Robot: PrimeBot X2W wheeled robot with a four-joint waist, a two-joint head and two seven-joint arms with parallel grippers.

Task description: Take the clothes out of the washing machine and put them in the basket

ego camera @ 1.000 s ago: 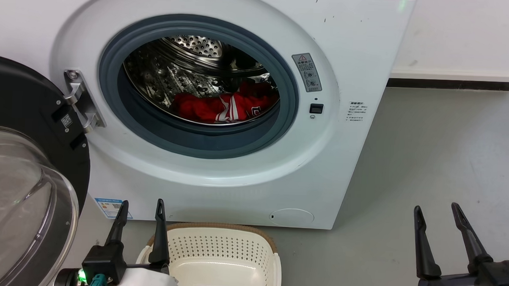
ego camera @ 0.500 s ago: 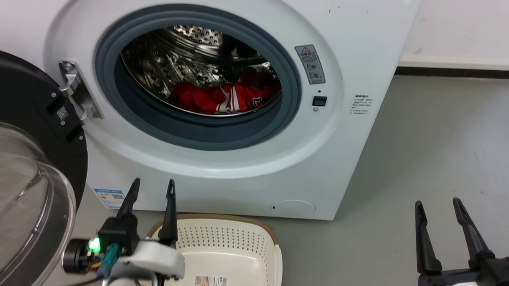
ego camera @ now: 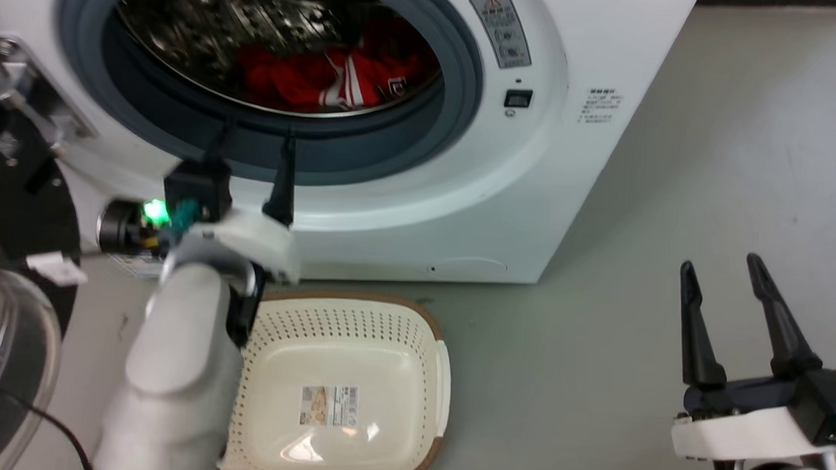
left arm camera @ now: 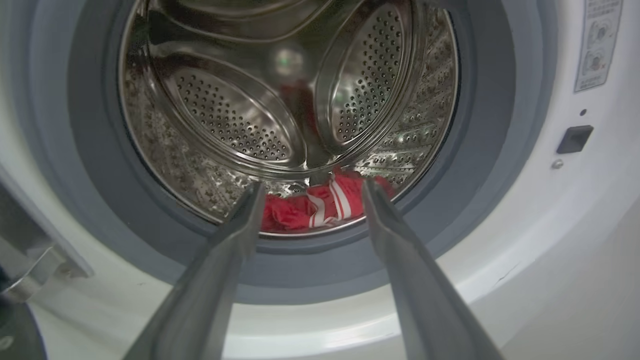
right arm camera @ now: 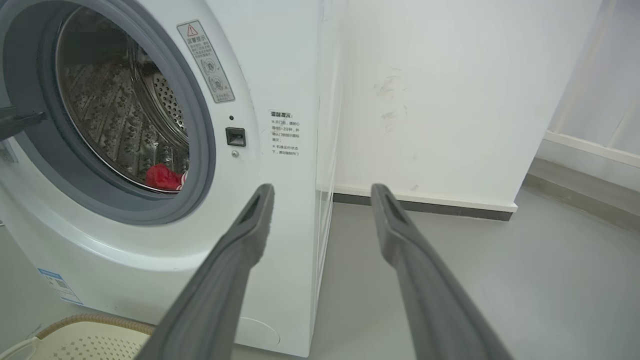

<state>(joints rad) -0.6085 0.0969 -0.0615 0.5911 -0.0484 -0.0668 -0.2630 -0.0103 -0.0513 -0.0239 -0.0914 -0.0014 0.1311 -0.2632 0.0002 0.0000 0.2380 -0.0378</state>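
Our left hand (ego camera: 256,133) hung spread before the washer (ego camera: 531,183) gasket (ego camera: 365,150) | right hand (ego camera: 719,263) spread too | clothes (ego camera: 326,79) lay low in the drum (left arm camera: 225,115), basket (ego camera: 443,361) empty below | we feared fingers (left arm camera: 235,235) snagging the gasket.

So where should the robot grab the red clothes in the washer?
Probably the raised striped fold of the clothes, reached straight in through the open porthole from the front by the left gripper. The pile lies low on the drum floor, and that fold sticks up.
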